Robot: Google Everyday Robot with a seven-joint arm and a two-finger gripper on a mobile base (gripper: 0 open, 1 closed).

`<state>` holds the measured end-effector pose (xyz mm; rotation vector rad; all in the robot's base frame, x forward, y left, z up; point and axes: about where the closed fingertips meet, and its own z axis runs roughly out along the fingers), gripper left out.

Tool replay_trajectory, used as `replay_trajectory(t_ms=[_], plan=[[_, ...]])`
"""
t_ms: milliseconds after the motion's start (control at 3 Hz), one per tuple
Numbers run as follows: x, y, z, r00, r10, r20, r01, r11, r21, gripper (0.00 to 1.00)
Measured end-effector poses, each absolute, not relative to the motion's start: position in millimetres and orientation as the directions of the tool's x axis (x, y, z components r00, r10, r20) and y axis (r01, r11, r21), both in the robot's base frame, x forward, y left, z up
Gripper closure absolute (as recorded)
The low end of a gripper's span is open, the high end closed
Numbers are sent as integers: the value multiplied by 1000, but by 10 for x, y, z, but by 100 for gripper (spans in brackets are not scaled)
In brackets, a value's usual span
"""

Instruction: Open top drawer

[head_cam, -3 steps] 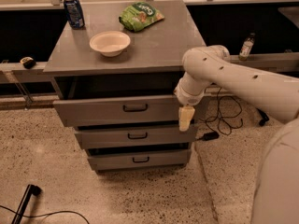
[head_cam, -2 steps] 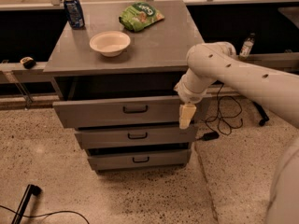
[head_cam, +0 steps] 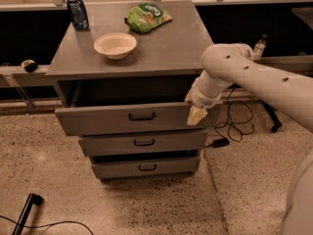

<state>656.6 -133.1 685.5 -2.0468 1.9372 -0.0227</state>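
Note:
The top drawer (head_cam: 107, 119) is the tallest of three grey drawers under a grey cabinet top. It stands pulled out a little, with a dark gap above its front. Its small black loop handle (head_cam: 142, 116) sits at the centre of the front. My gripper (head_cam: 197, 115) hangs from the white arm at the right end of the top drawer's front, to the right of the handle. Its pale fingers point down over the drawer's right edge.
On the cabinet top (head_cam: 176, 48) stand a white bowl (head_cam: 115, 45), a blue can (head_cam: 77, 12) and a green snack bag (head_cam: 146, 16). Two shorter drawers (head_cam: 144, 142) sit below. Black cables (head_cam: 234, 126) lie on the floor at right; a black object (head_cam: 27, 212) lies at lower left.
The arm has swung slightly up and to the right, its elbow rising. The gripper stays at the right end of the top drawer front. The drawer looks slightly further out than before.

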Motion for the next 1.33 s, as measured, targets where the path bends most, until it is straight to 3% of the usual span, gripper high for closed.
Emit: replay_trajectory(t_ms=[333, 667, 1333], plan=[[6561, -1332, 6854, 79, -975, -206, -970, -28, -240, 43], [6421, -1311, 6866, 88, -977, -195, -975, -44, -216, 35], [5820, -1223, 6908, 99, -986, -134, -988, -81, -131, 34]])
